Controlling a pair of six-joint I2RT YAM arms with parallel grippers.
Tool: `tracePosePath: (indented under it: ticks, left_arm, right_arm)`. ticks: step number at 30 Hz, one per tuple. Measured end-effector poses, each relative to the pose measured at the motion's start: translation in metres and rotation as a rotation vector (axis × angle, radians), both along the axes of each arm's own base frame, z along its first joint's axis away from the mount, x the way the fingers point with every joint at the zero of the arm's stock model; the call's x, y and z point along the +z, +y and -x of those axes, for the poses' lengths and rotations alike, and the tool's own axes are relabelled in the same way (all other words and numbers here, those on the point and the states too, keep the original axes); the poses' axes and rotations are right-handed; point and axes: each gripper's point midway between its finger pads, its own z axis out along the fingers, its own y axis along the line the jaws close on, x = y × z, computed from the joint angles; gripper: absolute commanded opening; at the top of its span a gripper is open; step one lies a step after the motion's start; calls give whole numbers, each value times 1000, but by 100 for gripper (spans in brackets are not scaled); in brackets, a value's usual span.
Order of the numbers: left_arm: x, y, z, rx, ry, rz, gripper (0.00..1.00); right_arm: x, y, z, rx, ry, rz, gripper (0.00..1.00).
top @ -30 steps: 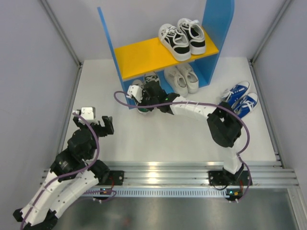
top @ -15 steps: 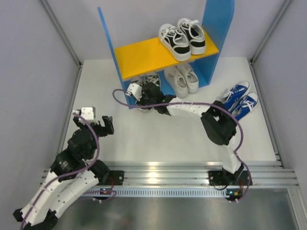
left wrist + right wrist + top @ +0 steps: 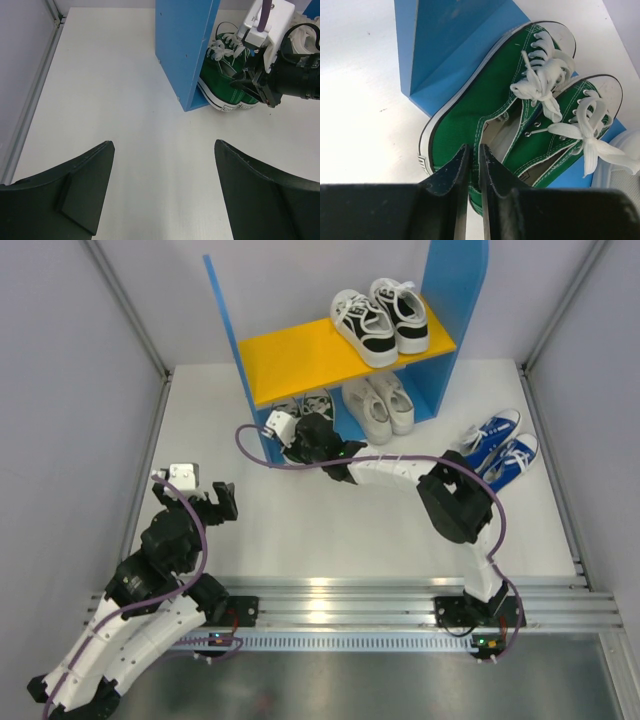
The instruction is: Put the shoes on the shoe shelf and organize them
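Note:
The green shoes (image 3: 300, 408) with white laces lie side by side on the blue bottom board of the shoe shelf (image 3: 290, 355), against its left blue panel (image 3: 185, 45). My right gripper (image 3: 473, 146) is at the heel of the left green shoe (image 3: 485, 100), its fingers nearly together with the heel collar pinched between them. The second green shoe (image 3: 560, 135) lies beside it. The white shoes (image 3: 380, 405) sit on the bottom board on the right. The blue shoes (image 3: 500, 445) lie outside the right panel. My left gripper (image 3: 215, 495) hangs open and holds nothing, near the front left.
A black-and-white pair (image 3: 380, 318) stands on the right half of the orange board. Grey walls and metal rails (image 3: 140, 340) close in the white floor on both sides. My right arm (image 3: 400, 468) stretches across the middle of the floor.
My right gripper has pushed the green shoe further back on the bottom board, next to its mate by the left panel. The left arm has not moved.

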Motion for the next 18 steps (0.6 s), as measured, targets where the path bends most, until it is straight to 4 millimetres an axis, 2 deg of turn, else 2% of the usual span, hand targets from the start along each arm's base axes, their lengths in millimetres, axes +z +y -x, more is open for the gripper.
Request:
tracePosePath:
  ticks: [1, 5, 6, 10, 15, 18]
  left_arm:
    - [0, 0, 0, 0, 0, 0, 87]
    - [0, 0, 0, 0, 0, 0, 87]
    - [0, 0, 0, 0, 0, 0, 87]
    - [0, 0, 0, 0, 0, 0, 87]
    - [0, 0, 0, -1, 0, 0, 87]
    - [0, 0, 0, -1, 0, 0, 87]
  right_arm:
    - [0, 0, 0, 4, -6, -2, 20]
    - [-4, -1, 0, 11, -19, 7, 30]
    - [-4, -2, 0, 11, -22, 7, 38]
    - [-8, -5, -1, 9, -34, 12, 50]
    - [-3, -7, 1, 12, -44, 8, 58]
    - [2, -10, 3, 21, -42, 10, 71]
